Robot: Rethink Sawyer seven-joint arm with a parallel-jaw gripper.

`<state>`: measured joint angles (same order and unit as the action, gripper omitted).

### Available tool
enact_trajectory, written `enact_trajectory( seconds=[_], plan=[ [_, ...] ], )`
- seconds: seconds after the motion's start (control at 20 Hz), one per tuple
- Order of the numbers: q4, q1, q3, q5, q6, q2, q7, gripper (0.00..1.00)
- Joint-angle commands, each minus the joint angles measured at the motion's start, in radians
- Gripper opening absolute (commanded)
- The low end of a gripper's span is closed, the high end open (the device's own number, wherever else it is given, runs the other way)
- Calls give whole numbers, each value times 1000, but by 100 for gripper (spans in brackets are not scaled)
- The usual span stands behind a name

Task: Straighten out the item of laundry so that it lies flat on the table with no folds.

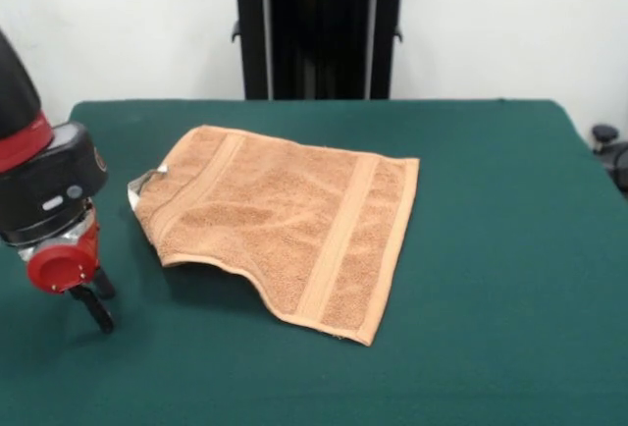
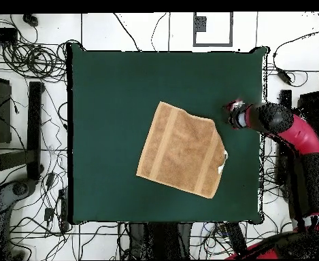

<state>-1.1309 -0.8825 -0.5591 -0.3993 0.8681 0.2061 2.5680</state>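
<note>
The item of laundry is an orange-tan towel lying mid-table on the green table. It is mostly spread out, with two flat woven bands across it. A white tag sticks out at its left corner, and the front-left edge is curled up over a shadow. My gripper stands just left of the towel, low over the cloth, open and holding nothing, clear of the fabric. From overhead the towel lies skewed on the table, with the gripper off its upper-right corner near the table's right edge.
The black pedestal rises behind the table's far edge. A dark fixture sits past the right edge. Overhead, cables and black stands crowd the floor around the table.
</note>
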Motion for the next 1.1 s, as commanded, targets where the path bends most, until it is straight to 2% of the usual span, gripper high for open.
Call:
enact_trajectory(
  seconds=[0.05,0.5,0.9,1.1],
  plan=[
    [-90,-25,-106,-195,-455,-280,-392,100],
    [-82,-127,-236,-200,-445,-393,-505,100],
    [-74,-157,-290,-225,-414,-433,-513,100],
    [-70,-157,-299,-217,-379,-440,-476,100]
  ],
)
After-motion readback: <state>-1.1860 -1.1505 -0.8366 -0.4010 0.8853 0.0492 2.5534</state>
